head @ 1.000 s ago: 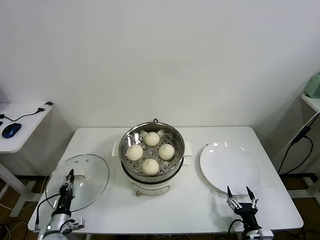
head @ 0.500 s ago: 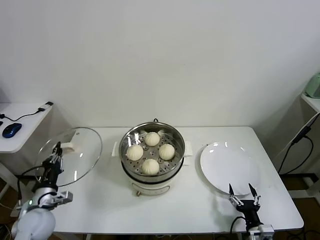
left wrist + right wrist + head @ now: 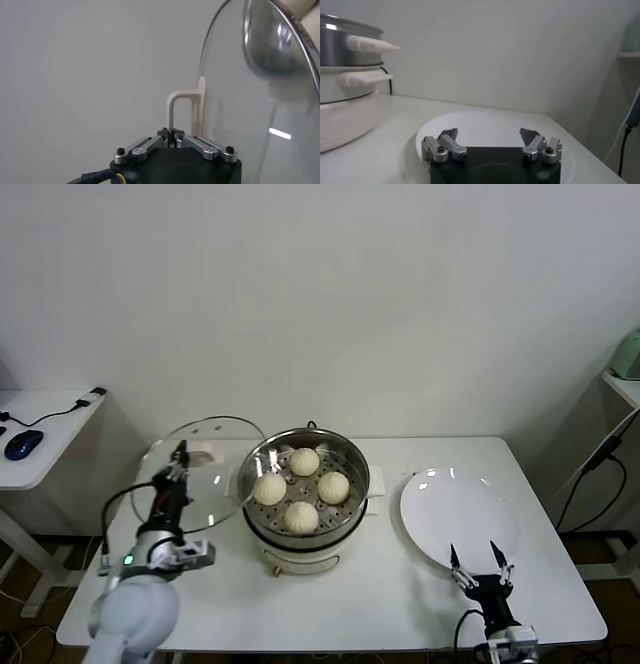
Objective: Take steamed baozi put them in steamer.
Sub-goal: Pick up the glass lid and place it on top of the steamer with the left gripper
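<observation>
Several cream-white steamed baozi [image 3: 301, 515] sit on the perforated tray inside the shiny steamer [image 3: 352, 496] at the table's middle. My left gripper [image 3: 178, 458] is shut on the white handle [image 3: 180, 112] of the round glass lid [image 3: 200, 474], which it holds lifted and tilted just left of the steamer, the lid's edge close to the pot's rim. My right gripper [image 3: 474, 562] is open and holds nothing, low at the table's front right, just in front of the flat white plate [image 3: 455, 514]. The steamer's side [image 3: 342, 47] and the plate [image 3: 485, 127] show in the right wrist view.
A side desk [image 3: 40, 434] with a blue mouse [image 3: 22, 444] and a cable stands at the left. Black cables [image 3: 590, 474] hang at the right, beside a pale green object [image 3: 627, 354]. A white wall lies behind the table.
My left gripper has lifted the glass lid off the table's front left and carried it up and to the right, toward the steamer. The right gripper has barely moved.
</observation>
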Robot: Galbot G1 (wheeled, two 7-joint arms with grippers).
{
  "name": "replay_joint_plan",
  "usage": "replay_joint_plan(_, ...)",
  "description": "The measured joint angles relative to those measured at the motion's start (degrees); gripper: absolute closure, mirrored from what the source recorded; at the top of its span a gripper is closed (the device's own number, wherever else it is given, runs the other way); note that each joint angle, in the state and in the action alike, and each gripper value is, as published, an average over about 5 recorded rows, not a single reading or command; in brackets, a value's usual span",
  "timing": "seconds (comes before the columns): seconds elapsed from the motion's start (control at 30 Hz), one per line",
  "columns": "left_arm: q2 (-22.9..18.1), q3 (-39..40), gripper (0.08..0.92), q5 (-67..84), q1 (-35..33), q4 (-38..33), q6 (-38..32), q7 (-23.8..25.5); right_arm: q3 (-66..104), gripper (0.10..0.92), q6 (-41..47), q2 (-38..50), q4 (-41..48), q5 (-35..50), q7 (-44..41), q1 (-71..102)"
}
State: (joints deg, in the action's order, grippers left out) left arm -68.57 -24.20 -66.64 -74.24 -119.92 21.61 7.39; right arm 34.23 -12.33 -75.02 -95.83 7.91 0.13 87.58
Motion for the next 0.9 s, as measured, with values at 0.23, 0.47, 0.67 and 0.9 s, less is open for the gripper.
replay_joint_plan(0.23, -5.2, 10.5, 0.864, -7.6, 3.8, 0.4, 5.2, 3.7, -0.8, 0.202, -0.2, -0.5, 0.0, -1.0, 0.1, -0.2)
replay_joint_plan(0.47, -11.0, 18.0, 0.864, -14.5, 7.0, 3.6, 8.2, 5.1, -1.4, 0.203, -0.6, -0.5, 0.2, -1.9, 0.2, 0.3)
replay_joint_plan(0.67, -14.7, 21.2, 0.864, -18.8, 8.8, 6.9, 10.1, 5.7, -1.2, 0.203, -1.0, -0.3, 0.2, -2.0, 0.3, 0.8)
replay_joint_plan(0.9, -17.6, 23.4, 0.864, -22.4, 10.5, 10.2, 11.7, 6.2, -1.2, 0.202, -1.2, -0.4, 0.2, -2.1, 0.4, 1.1)
